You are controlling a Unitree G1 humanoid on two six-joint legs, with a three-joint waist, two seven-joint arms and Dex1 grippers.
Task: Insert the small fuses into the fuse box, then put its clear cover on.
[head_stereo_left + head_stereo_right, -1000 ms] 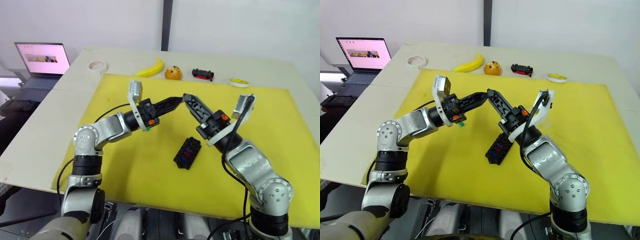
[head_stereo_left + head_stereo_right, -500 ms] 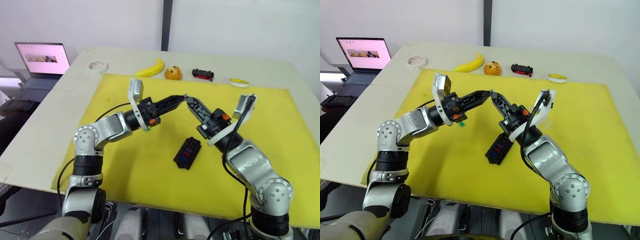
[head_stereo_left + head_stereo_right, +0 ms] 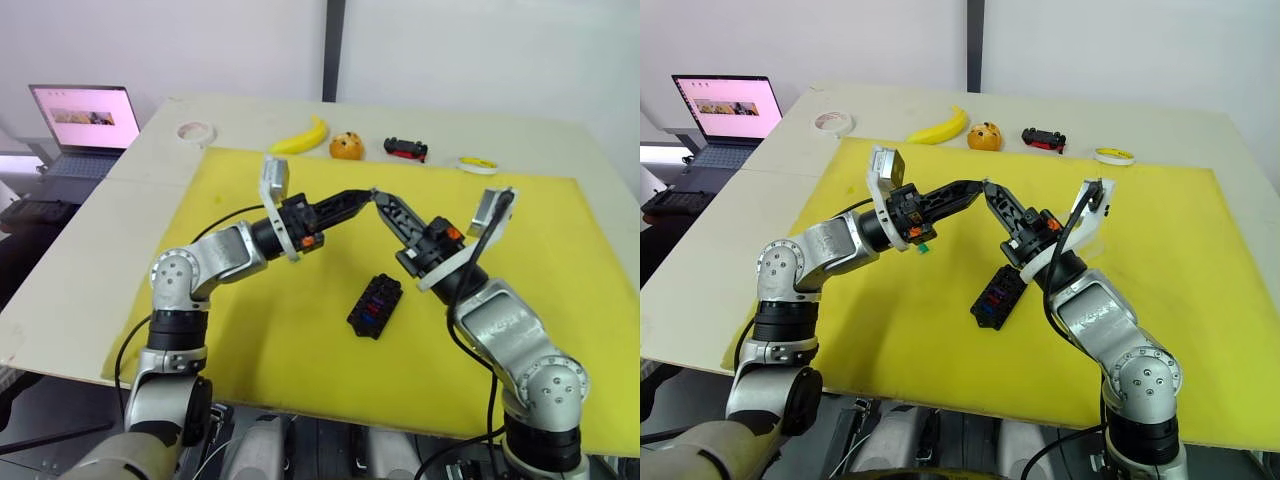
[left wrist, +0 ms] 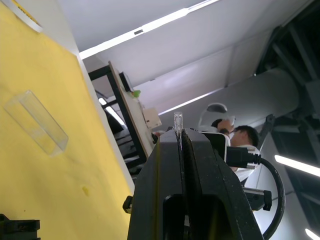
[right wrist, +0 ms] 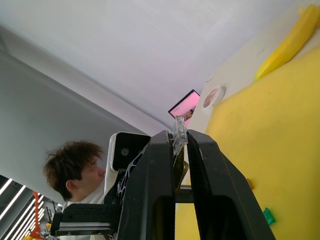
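Both arms are brushed silver metal, built from rounded cylindrical joints with ring-shaped caps at shoulder and elbow. Black cables loop along each forearm. The left tool (image 3: 358,199) ends in two long, tapered black fingers, with a white boxy camera housing mounted above its wrist. The right tool (image 3: 383,201) matches it: black wedge fingers, a white bracket behind. Small orange marks sit on both black wrist blocks, with a green piece on the yellow mat beneath the left one.
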